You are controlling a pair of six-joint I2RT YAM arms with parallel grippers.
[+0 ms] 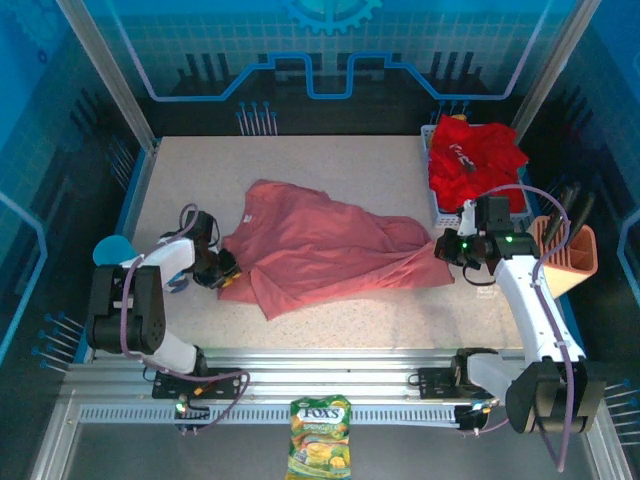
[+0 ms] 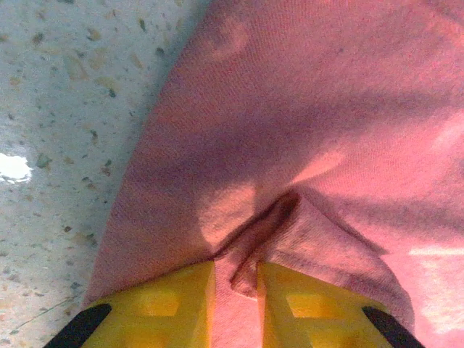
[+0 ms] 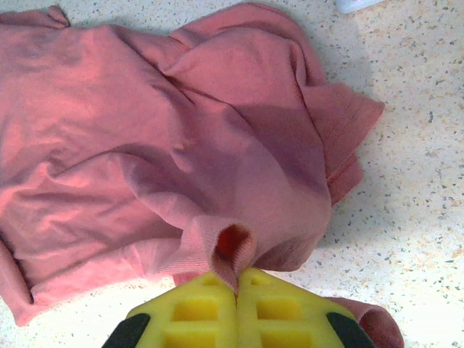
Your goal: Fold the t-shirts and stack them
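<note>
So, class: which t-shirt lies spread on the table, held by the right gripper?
The salmon-pink t-shirt, pinched by the right gripper; the bright red t-shirts sit heaped in the white basket.

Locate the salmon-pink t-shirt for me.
In the top view the salmon-pink t-shirt lies spread across the middle of the table, pinched at its right end by the right gripper.

The candy bag (image 1: 319, 437) at the near edge of the table (image 1: 400, 310) reads "FOX'S"; its smaller print is unreadable.
</note>
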